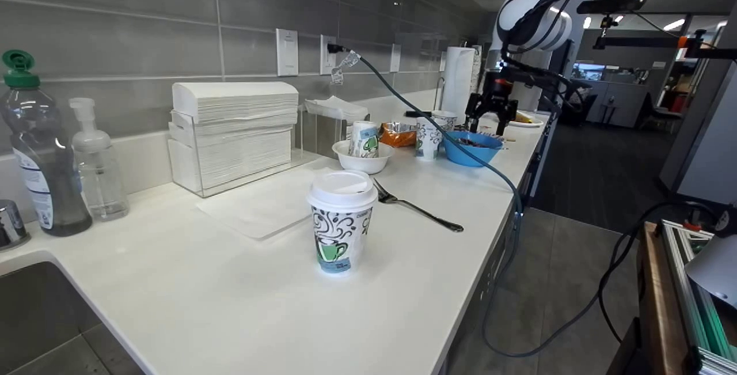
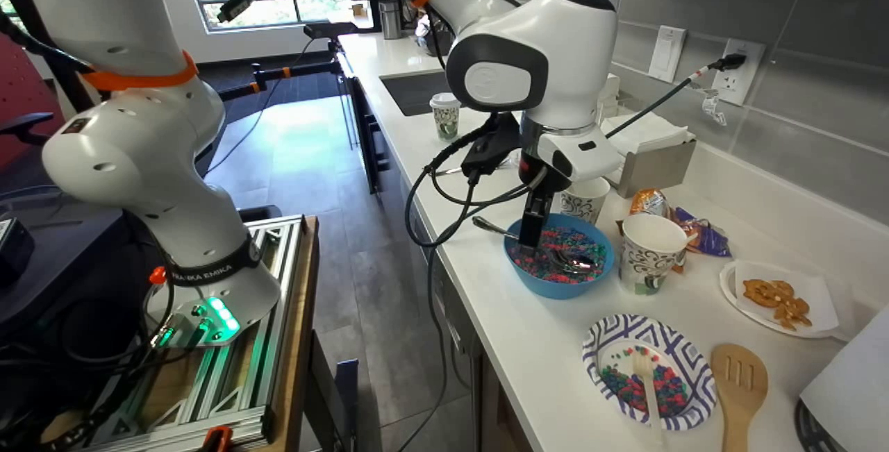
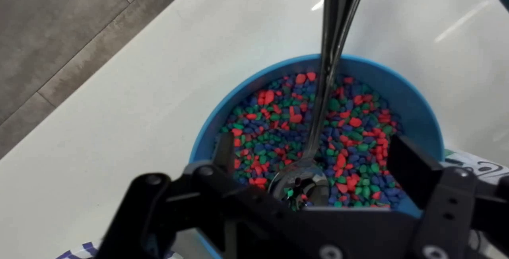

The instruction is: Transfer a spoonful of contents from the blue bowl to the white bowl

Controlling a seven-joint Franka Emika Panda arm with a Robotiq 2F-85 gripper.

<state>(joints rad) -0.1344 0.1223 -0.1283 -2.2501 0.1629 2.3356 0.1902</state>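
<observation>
Grasp step prob. under way; no load lifted yet. In the wrist view the hand (image 3: 312, 151) is spread wide, w/ nothing pinched, at the blue bowl (image 3: 417, 121) in lower ctr of frame; whether its tips dip below the rim can't be told. The spoon (image 3: 324, 92) is framed between the jaws, scoop end laid on red, green & blue pebbles (image 3: 360, 143), handle run out to top ctr. In an exterior view the white bowl (image 1: 361, 165) is seen near ctr of frame, apparently w/ a paper cup (image 1: 364, 136) set in it, which may have to be cleared. Next move, prob.: hand to be closed on the handle, then pebbles scooped & kept level.

Count: blue bowl, 1; white bowl, 1; spoon, 1; paper cups, 4 (1 lidded); plates (image 2: 698, 377), 3; metal fork (image 1: 423, 212), 1; pale fork (image 2: 651, 396), 1; wooden spatula (image 2: 740, 382), 1.
</observation>
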